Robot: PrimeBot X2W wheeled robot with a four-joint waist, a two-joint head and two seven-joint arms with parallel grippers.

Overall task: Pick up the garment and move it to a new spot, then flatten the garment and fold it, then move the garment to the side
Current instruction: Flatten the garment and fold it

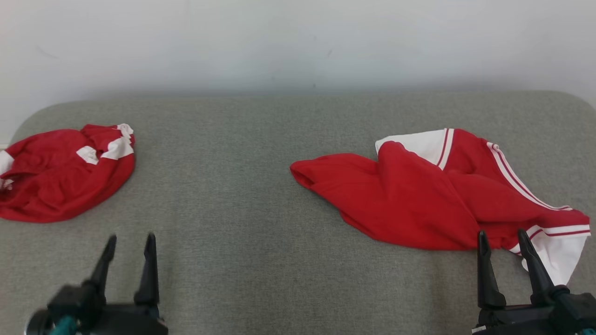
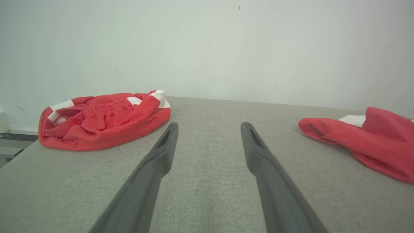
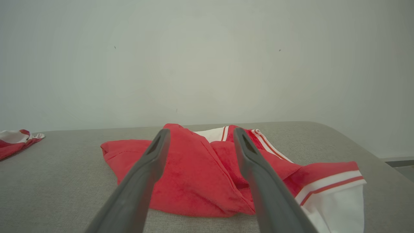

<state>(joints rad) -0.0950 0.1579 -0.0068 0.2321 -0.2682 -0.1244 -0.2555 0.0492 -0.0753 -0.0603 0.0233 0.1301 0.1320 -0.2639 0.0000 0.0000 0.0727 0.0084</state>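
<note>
So, my left gripper [image 1: 131, 237] is open and empty, with a red bundle [image 1: 65, 174] ahead to its left. My right gripper [image 1: 501, 232] is open too, just at the near edge of the crumpled garment [image 1: 409, 195]. Pick-up comes first, I think: reach forward, then pinch.

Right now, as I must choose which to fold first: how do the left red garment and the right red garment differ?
The left garment is bunched into a compact rounded heap; the right garment sprawls wider in loose folds. The left garment shows small plain white patches; the right garment has larger white panels edged with red stripes. Both are red with white, lying on the grey surface.
</note>
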